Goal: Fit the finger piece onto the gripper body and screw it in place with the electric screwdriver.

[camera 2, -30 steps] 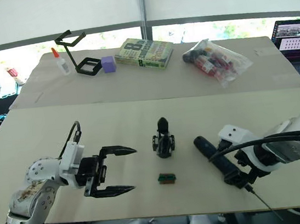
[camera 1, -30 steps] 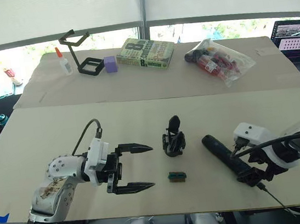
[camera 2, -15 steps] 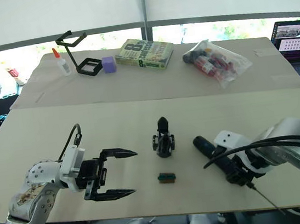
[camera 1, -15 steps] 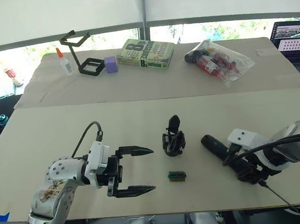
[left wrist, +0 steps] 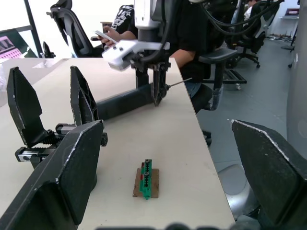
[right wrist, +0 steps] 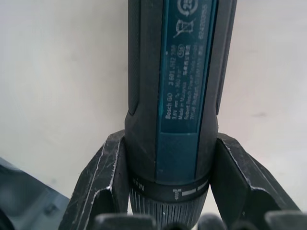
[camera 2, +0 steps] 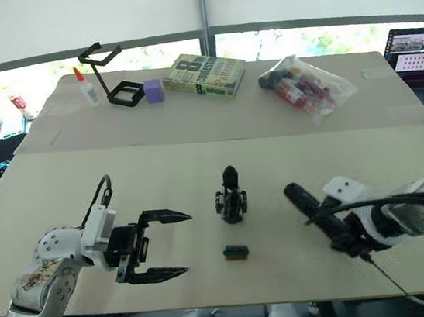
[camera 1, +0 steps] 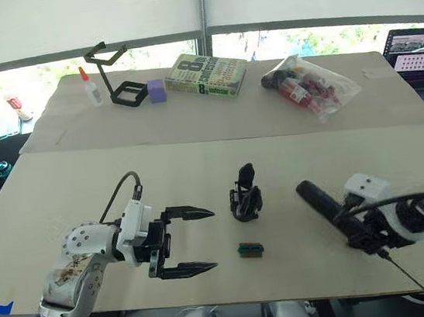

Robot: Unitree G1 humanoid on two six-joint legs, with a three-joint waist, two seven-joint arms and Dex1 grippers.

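Gripper body (camera 1: 246, 197): small chunky black assy, upright on tabletop (camera 1: 83, 191) approx. mid front board, w/ pointed black finger sticking up from rounded base. Separate loose finger piece: can't make out.

Electric screwdriver (camera 1: 330, 211): thick black cyl. body, blue label w/ print along side per right wrist view; thin metal bit at near end pointing toward front edge, body angled diag. Clamped in right gripper (camera 1: 365, 236) near collar, well right of gripper body.
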